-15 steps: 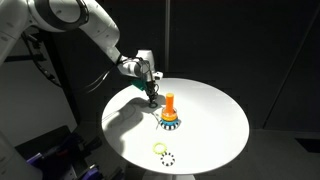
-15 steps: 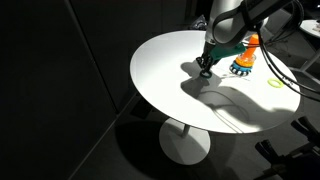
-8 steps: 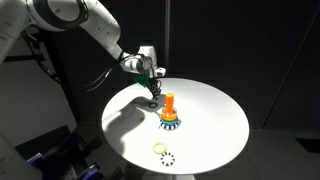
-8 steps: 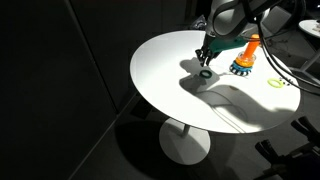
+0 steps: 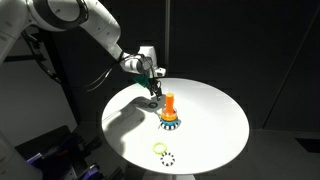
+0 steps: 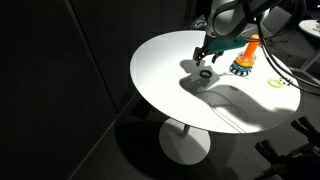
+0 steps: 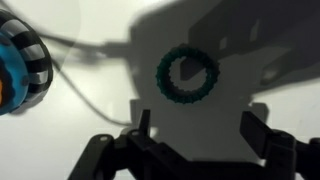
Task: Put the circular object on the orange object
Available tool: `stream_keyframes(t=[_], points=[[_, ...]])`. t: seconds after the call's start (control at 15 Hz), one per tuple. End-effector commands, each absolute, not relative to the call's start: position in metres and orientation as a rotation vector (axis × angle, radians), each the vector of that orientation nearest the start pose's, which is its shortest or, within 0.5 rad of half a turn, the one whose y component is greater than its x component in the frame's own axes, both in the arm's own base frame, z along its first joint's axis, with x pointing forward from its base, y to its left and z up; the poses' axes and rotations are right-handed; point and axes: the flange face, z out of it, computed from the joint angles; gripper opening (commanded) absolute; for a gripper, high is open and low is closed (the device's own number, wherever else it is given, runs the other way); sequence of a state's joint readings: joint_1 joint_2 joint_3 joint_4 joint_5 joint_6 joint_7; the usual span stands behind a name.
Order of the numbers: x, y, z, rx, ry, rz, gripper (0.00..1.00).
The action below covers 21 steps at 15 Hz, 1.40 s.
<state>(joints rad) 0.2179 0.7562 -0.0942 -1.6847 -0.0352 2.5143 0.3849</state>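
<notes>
At the left edge of the wrist view the orange peg [image 7: 12, 70] is shown; right of it the dark green ring [image 7: 187, 75] is seen lying flat on the table [image 7: 290, 40], apart from the peg. The gripper [image 7: 197, 115] is poised above the ring with fingers spread and empty, so grasping and threading are judged outstanding.

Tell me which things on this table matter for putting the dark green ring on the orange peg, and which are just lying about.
For the job:
- dark green ring, flat on the table
- orange peg on its striped base
- pincer, open above the ring

Lying about:
- yellow-green ring
- black-and-white dashed ring
</notes>
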Motion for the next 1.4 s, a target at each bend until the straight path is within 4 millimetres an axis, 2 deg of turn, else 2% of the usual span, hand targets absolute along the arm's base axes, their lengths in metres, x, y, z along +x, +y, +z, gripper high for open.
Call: stream_keyframes(t=[0.0,0.53,0.93,1.0,1.33], points=[[0.677,0.092,0.165,-3.184,0.363,-0.117,1.0],[0.67,0.097,0.142,-3.191,0.354,-0.052,1.0],[0.668,0.099,0.133,-3.193,0.35,-0.029,0.98],[0.667,0.1,0.132,-3.193,0.349,-0.026,0.94],[0.666,0.101,0.131,-3.195,0.347,-0.018,0.87]])
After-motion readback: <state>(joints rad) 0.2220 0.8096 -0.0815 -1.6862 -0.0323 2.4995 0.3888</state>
